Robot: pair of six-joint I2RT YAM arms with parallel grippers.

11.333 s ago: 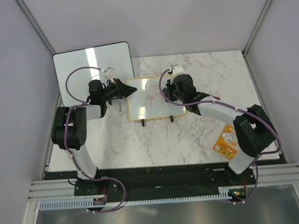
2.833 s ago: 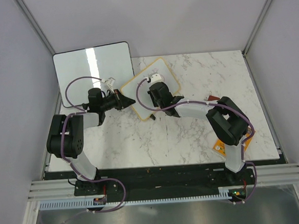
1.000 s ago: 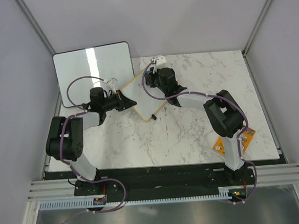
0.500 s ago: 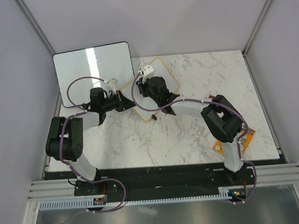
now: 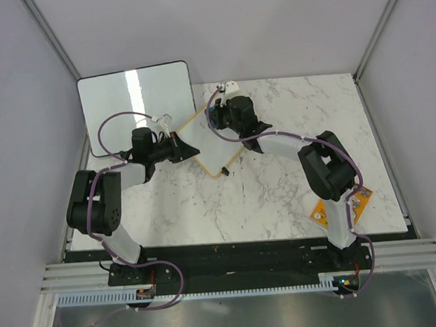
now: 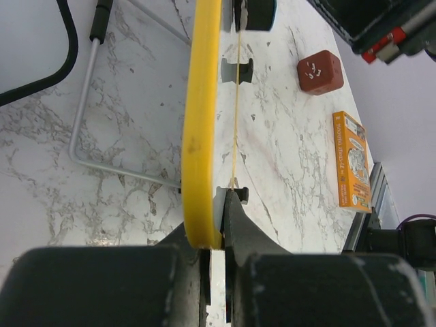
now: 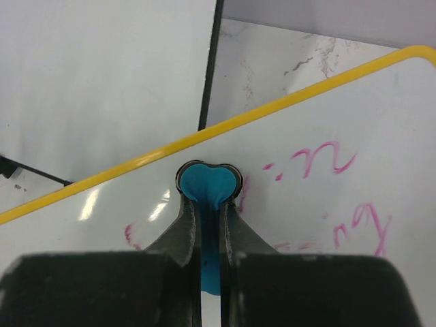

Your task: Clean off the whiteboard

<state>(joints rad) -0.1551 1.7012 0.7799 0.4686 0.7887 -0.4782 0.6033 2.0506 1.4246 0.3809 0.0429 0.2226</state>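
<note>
Whiteboard [image 5: 215, 145] is tipped up off the table [image 5: 280, 196], far and a bit left of the middle, right next to the big blank board [image 5: 135, 102]. Your left pincer [image 6: 211, 230] is pinching its yellow frame [image 6: 201, 122] edge-on, so that arm is basically acting as the stand. Your right pincer [image 7: 208, 204] is clamped on a blue eraser [image 7: 206, 182], and the tip sits on the white surface just inside the yellow rim.

So you're mid-wipe, I'd say, and not close to done. The wrist view shows plenty of pink writing [image 7: 327, 160] off to the right of the eraser, plus a smear to the left of it and below. My guess for the next move is a sweep of the eraser sideways across those letters, with steady pressure into the board. The left arm has to hold firm, or the board just swings away from the push.

Stuff around:
- the big blank board's black edge sits close behind the rim you're working at, so watch the right wrist there
- a bent wire stand [image 6: 88, 109] is attached to the back of the whiteboard
- a red block [image 6: 319, 72] and an orange box [image 6: 353, 160] are well off to the right, not in the way

Biggest risk I see is the frame slipping in that thin edge grip.
</note>
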